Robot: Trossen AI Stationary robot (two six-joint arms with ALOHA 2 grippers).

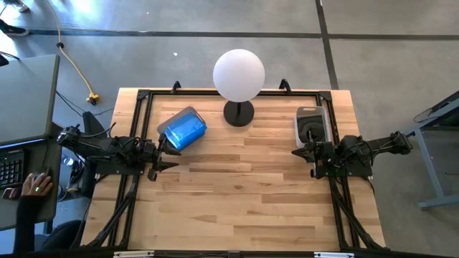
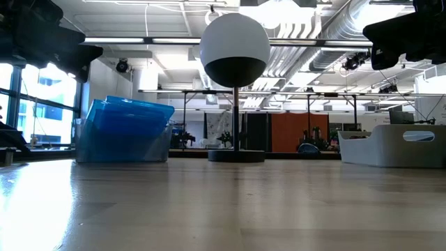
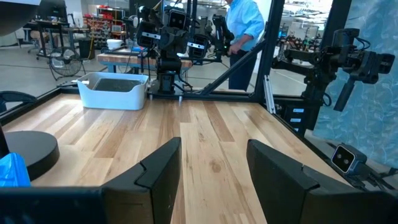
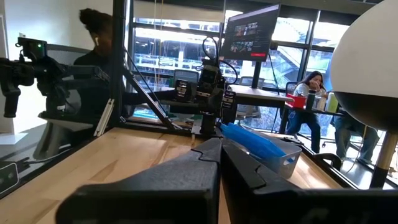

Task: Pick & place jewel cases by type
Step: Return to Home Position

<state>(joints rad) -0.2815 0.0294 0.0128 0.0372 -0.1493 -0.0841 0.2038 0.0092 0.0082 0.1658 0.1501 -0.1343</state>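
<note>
Thin translucent blue jewel cases (image 1: 185, 127) fill a rectangular bin (image 4: 288, 163).

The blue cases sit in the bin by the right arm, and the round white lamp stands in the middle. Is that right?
Not quite. The blue jewel cases sit in the bin by the left arm, not the right, as the high view shows. The round white lamp does stand in the middle.

You had a pale wooden table (image 1: 237, 208) standing on a grey concrete floor (image 1: 387, 72), a yellow cable (image 1: 75, 72) trailing across it. Beyond, tall windows (image 4: 168, 56) let daylight in, a monitor (image 4: 252, 31) glowed, and exposed ducts (image 2: 369, 28) and strip lights (image 2: 139, 40) ran overhead. A grey desk (image 1: 32, 93) with a keyboard (image 1: 11, 168) stood near the table.
</note>
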